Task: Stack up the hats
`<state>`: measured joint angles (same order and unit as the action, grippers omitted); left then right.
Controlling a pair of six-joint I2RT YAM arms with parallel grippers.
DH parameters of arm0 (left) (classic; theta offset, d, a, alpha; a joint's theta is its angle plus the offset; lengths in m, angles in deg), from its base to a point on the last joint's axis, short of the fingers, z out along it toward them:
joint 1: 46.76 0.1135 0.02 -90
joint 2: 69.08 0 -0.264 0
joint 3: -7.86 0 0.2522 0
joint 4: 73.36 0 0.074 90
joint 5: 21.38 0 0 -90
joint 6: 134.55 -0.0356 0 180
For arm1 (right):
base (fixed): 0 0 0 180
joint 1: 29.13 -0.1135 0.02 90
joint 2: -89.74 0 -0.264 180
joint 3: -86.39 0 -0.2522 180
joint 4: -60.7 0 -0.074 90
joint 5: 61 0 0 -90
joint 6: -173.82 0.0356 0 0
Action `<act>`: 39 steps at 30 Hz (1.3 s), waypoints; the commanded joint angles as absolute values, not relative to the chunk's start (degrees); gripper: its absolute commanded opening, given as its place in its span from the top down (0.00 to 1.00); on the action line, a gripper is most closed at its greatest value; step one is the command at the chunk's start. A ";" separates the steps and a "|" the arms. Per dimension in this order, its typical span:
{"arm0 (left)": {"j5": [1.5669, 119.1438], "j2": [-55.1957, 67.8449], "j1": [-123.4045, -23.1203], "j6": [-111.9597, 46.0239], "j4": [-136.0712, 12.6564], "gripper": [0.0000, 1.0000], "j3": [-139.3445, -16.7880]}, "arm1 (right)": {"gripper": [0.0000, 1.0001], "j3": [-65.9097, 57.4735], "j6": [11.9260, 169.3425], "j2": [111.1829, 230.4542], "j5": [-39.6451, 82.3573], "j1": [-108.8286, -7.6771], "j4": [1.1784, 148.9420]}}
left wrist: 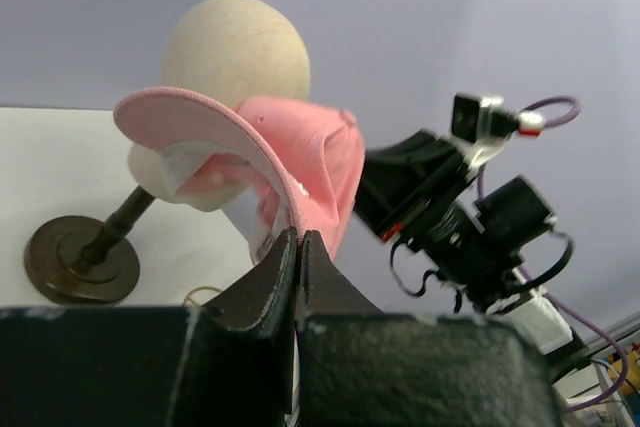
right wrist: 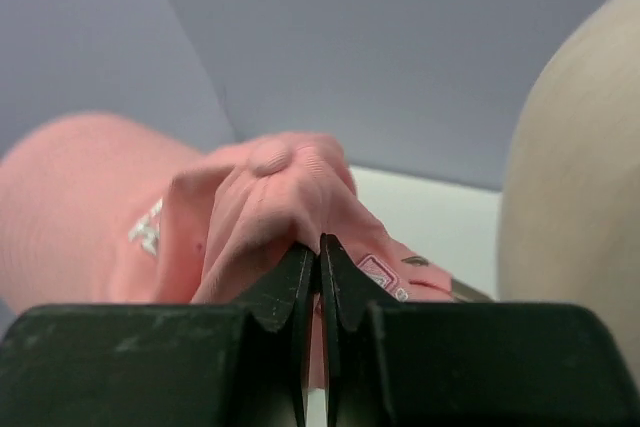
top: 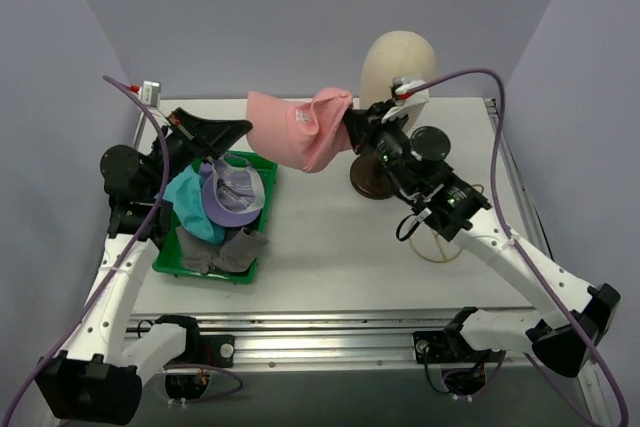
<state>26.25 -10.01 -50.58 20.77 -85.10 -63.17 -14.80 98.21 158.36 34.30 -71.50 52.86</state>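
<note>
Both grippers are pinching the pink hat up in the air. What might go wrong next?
1. The left gripper holds only the brim's edge of the pink cap, and the right gripper just a fold of fabric, so the cap might slip and drop.
2. The mannequin head stands close beside the right gripper; a swing could bump it.
3. Pulling apart could stretch the cap.

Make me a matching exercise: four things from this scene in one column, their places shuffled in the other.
1. pink cap
2. lavender cap
3. grey hat
4. head

A. on a dark stand
B. held up in the air
C. near end of the tray
D. lying on the teal hat

Pairs: 1-B, 2-D, 3-C, 4-A
</note>
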 commanded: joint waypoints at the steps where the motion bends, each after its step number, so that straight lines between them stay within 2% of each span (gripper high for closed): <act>1: 36.96 -13.27 -58.52 12.77 -82.98 0.98 -65.05 | 1.00 -3.85 89.03 155.92 41.91 -69.91 59.51; 7: 49.62 -12.83 -70.82 9.95 -91.04 0.98 -62.95 | 1.00 7.23 78.65 158.90 47.27 -65.44 63.56; 13: 54.99 -7.22 -78.83 5.82 -94.84 0.98 -63.73 | 1.00 13.83 75.82 162.94 44.75 -59.02 62.34; 16: 54.12 -2.30 -80.68 6.87 -100.46 0.98 -64.25 | 1.00 17.69 76.17 165.93 42.37 -55.15 64.52; 28: 56.31 11.85 -85.43 7.83 -115.40 0.98 -63.55 | 1.00 20.78 76.34 170.94 34.63 -45.40 62.86; 39: 56.23 19.86 -89.74 8.01 -122.26 0.98 -65.14 | 1.00 24.38 76.17 176.04 27.96 -42.14 63.04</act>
<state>57.00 18.79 -88.65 8.62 -116.88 -62.93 20.98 76.44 175.32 30.28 -43.32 67.00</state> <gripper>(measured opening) 0.049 0.005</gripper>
